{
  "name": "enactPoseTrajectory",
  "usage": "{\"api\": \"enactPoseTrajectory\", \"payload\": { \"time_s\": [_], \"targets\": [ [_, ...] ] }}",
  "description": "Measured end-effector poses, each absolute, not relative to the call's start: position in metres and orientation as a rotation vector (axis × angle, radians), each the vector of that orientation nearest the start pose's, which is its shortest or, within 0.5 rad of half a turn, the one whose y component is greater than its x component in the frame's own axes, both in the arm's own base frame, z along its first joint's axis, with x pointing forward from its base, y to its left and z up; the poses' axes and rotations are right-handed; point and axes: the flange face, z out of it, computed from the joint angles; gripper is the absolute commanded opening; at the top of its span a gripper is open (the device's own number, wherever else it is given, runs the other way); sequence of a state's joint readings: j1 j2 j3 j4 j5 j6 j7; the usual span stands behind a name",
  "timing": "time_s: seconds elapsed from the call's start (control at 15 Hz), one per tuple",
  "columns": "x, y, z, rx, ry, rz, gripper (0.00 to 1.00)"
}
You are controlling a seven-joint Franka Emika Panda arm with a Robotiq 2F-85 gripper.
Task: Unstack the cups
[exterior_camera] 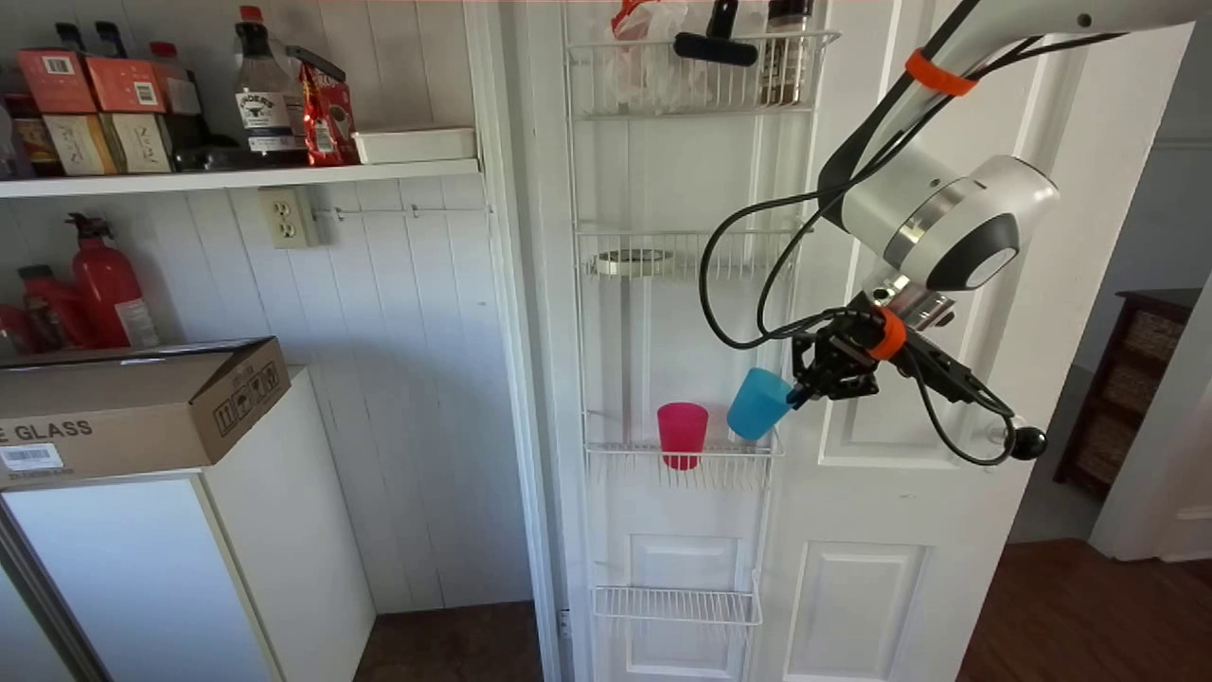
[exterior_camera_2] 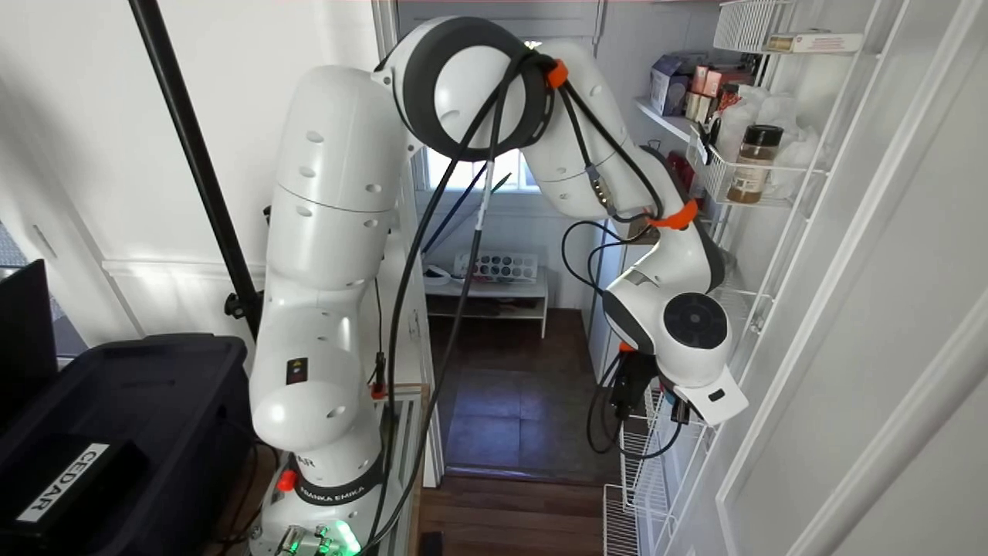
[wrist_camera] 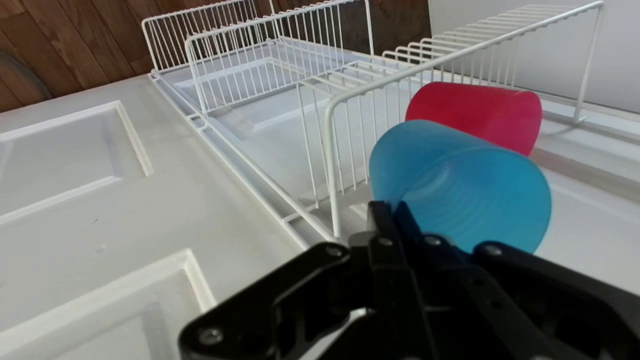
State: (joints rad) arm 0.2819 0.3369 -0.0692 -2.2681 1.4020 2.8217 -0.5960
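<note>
The pink-magenta cup (exterior_camera: 682,428) stands upright in a white wire basket on the door. The blue cup (exterior_camera: 757,404) is tilted beside it, over the basket's end nearer the arm. My gripper (exterior_camera: 793,398) is shut on the blue cup's rim. In the wrist view the fingertips (wrist_camera: 392,206) pinch the wall of the blue cup (wrist_camera: 475,195), with one finger inside its open mouth. The pink cup (wrist_camera: 475,112) shows behind the blue one there, apart from it or touching, I cannot tell. In an exterior view the arm hides most of both cups.
The wire basket (exterior_camera: 724,453) has a raised front rail and end wires close to the blue cup. A lower basket (exterior_camera: 677,606) hangs beneath. A higher shelf holds a round tin (exterior_camera: 632,262). A loose cable loop (exterior_camera: 715,275) hangs beside the gripper. The door knob (exterior_camera: 1027,443) is nearby.
</note>
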Motion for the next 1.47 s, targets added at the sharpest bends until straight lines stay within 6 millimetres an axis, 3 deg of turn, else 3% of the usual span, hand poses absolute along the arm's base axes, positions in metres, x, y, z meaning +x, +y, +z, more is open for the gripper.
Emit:
{"api": "enactPoseTrajectory", "payload": {
  "time_s": [0.53, 0.93, 1.0, 1.07, 1.13, 1.47],
  "targets": [
    [0.522, 0.067, 0.189, -2.608, 0.684, -0.335, 0.01],
    [0.526, 0.067, 0.188, -2.606, 0.696, -0.337, 0.06],
    [0.526, 0.067, 0.188, -2.606, 0.698, -0.338, 0.22],
    [0.527, 0.066, 0.188, -2.605, 0.700, -0.339, 0.31],
    [0.527, 0.066, 0.188, -2.605, 0.701, -0.340, 0.34],
    [0.529, 0.065, 0.188, -2.604, 0.705, -0.344, 0.68]
  ]
}}
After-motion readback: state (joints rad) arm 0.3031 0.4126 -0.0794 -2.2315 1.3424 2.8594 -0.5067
